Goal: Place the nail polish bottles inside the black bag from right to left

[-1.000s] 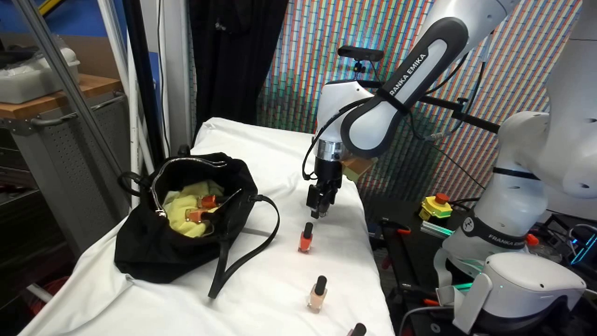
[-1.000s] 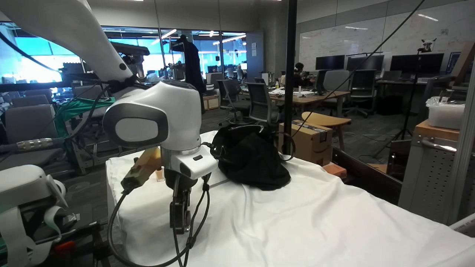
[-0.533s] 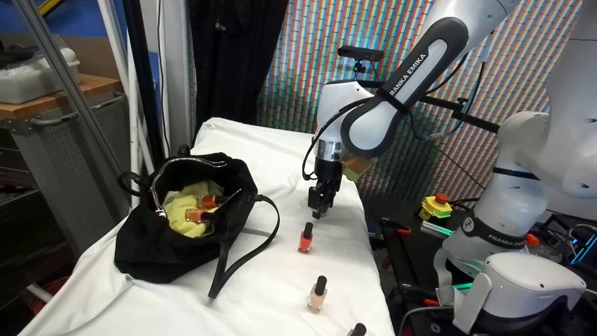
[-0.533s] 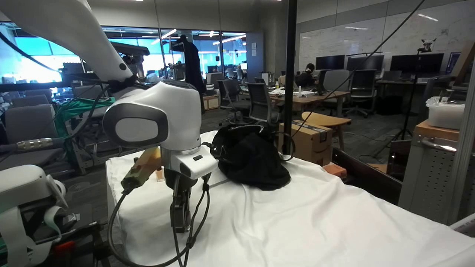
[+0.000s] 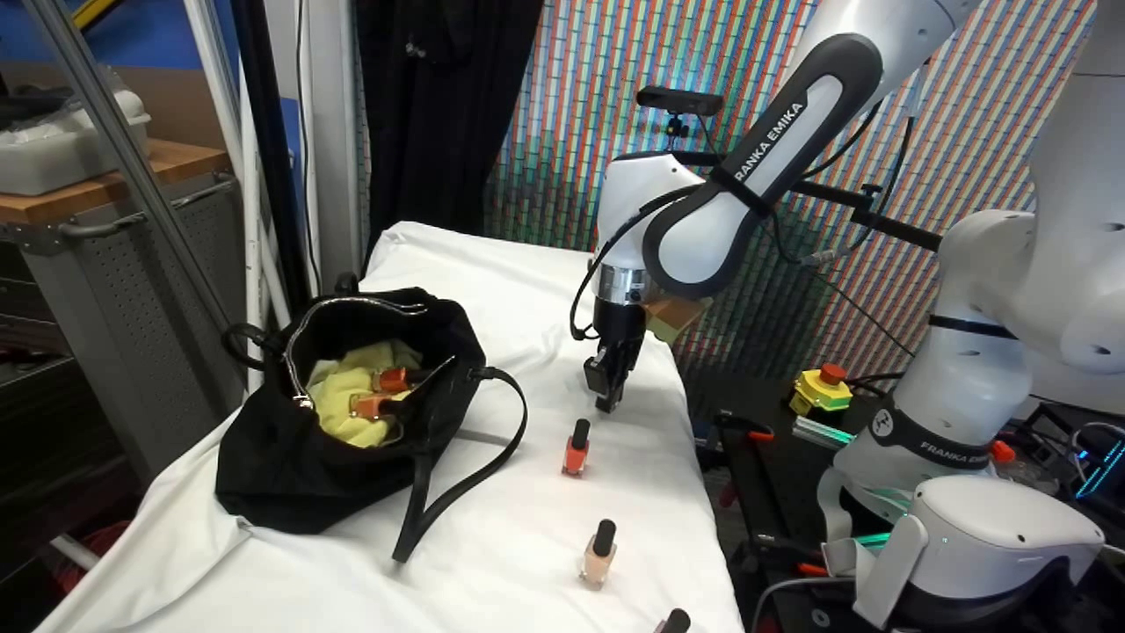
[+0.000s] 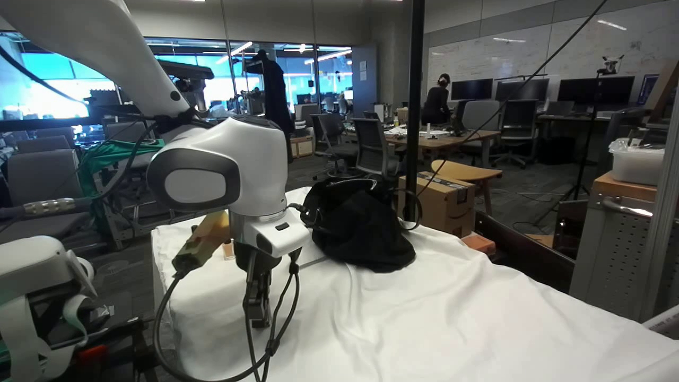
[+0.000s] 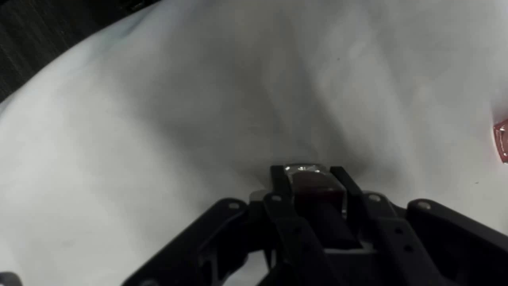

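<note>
In the wrist view a nail polish bottle with a dark red body (image 7: 317,186) and black cap is between the fingers of my gripper (image 7: 308,176), which is shut on it. An exterior view has the gripper (image 5: 608,403) low over the white cloth, behind a red-orange bottle (image 5: 576,458) that stands upright. A peach bottle (image 5: 597,564) stands nearer the camera; the cap of another bottle (image 5: 674,621) shows at the bottom edge. Left of them sits the black bag (image 5: 290,488), unzipped, with an orange-red bottle (image 5: 393,380) and an orange bottle (image 5: 366,406) lying inside.
Yellow-green cloth (image 5: 338,394) fills the bag's inside. A black strap (image 5: 470,483) loops over the white-covered table (image 5: 527,563) toward the standing bottles. The table's edge drops off close beside the gripper. A cable (image 6: 159,329) hangs from the wrist in an exterior view.
The jaws have come together on the dark red bottle, and the gripper's tips have shifted slightly. The bag and the other bottles have stayed put. A person in the background has stood up.
</note>
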{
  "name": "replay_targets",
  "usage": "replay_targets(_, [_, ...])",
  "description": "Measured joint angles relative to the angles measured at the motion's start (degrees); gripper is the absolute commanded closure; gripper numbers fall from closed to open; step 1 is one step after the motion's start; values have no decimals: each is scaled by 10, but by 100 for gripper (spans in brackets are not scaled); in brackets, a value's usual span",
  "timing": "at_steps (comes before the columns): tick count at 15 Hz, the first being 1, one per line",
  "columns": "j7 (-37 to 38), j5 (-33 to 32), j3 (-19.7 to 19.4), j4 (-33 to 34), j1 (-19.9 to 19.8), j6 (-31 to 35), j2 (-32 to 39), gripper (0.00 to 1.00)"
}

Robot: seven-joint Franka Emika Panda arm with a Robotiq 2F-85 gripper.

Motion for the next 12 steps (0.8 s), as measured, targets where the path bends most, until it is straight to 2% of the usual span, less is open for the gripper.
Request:
replay_targets(5, [3, -29, 1, 2, 8, -27, -4, 85])
replay_targets(12, [118, -185, 14, 27, 49, -101, -80, 85])
